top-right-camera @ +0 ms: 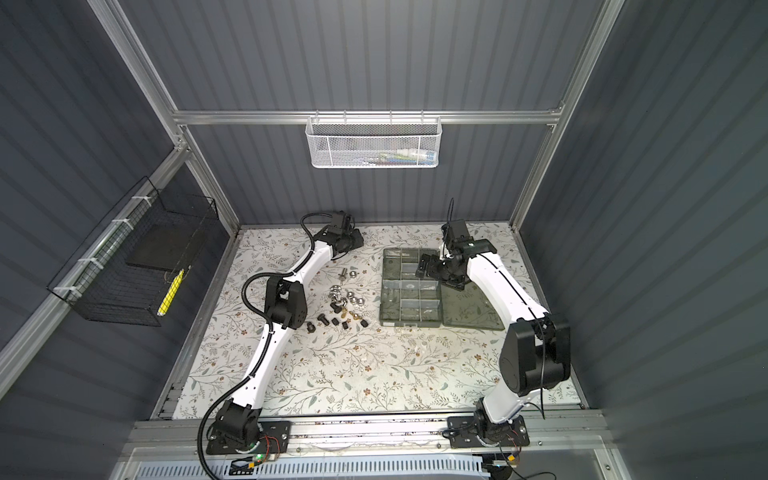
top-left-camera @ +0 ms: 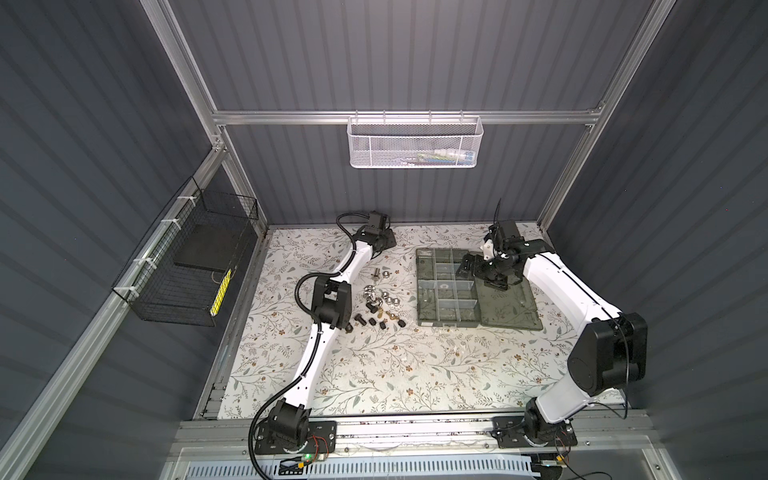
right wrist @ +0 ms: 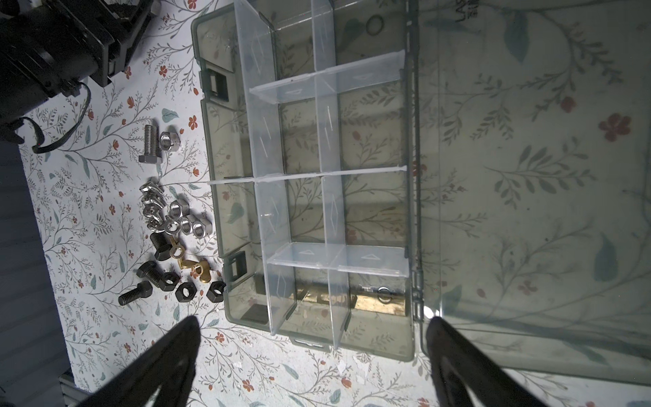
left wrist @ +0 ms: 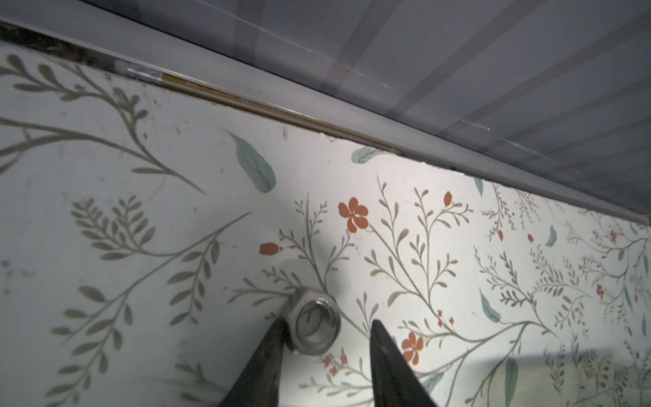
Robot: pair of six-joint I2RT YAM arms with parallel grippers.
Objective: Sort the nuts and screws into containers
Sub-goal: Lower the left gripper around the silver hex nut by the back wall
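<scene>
The screws and nuts (top-left-camera: 374, 303) lie loose on the floral table left of the organiser box (top-left-camera: 424, 291), seen in both top views and in the right wrist view (right wrist: 176, 229): silver, black and a few brass pieces. My left gripper (left wrist: 328, 321) is at the back of the table (top-left-camera: 380, 243), open around a silver hex nut (left wrist: 315, 322). The nut leans on one finger (left wrist: 271, 349) and stands apart from the other. My right gripper (right wrist: 313, 320) hangs wide open and holding nothing above the box's containers (right wrist: 306, 211). A small ring (right wrist: 384, 294) lies in one compartment.
The box's open lid (top-left-camera: 511, 307) lies flat to its right. A silver bolt (top-left-camera: 376, 273) and a nut (top-left-camera: 385, 273) sit apart behind the pile. The back wall's rail (left wrist: 352, 137) runs close to the left gripper. A white mesh basket (top-left-camera: 415, 141) and a black wire basket (top-left-camera: 187, 266) hang on the walls.
</scene>
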